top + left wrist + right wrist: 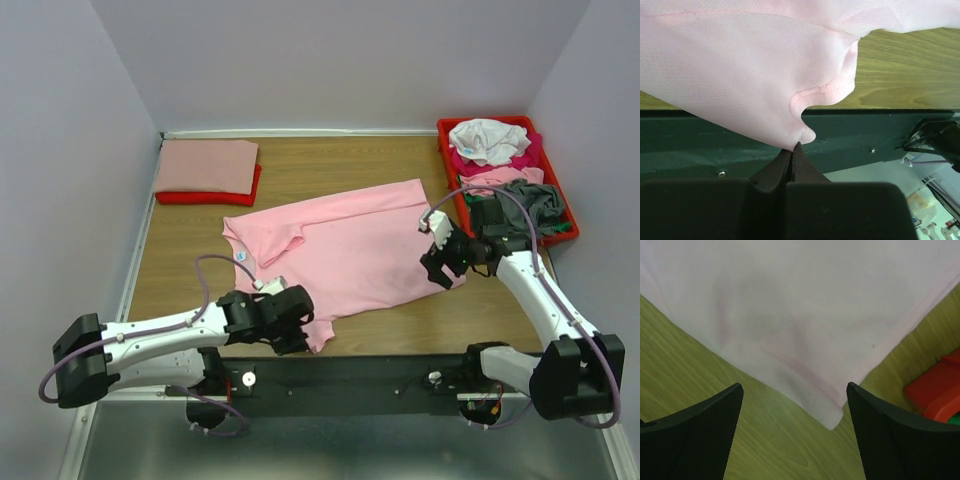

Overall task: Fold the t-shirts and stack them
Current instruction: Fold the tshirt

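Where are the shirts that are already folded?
In the overhead view, the folded shirts lie stacked in the far left corner of the table, beyond the spread pink t-shirt, across from the red tray on the far right.

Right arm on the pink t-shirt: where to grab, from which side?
Probably the pointed corner of the pink t-shirt, lying flat between the fingers of the open right gripper. Come down on its tip from the red tray side: there the cloth ends in a single free point. The left gripper is shut on the shirt's near-left edge.

No legible text; blue neck label (243,256) on pink t-shirt (350,250) unreadable
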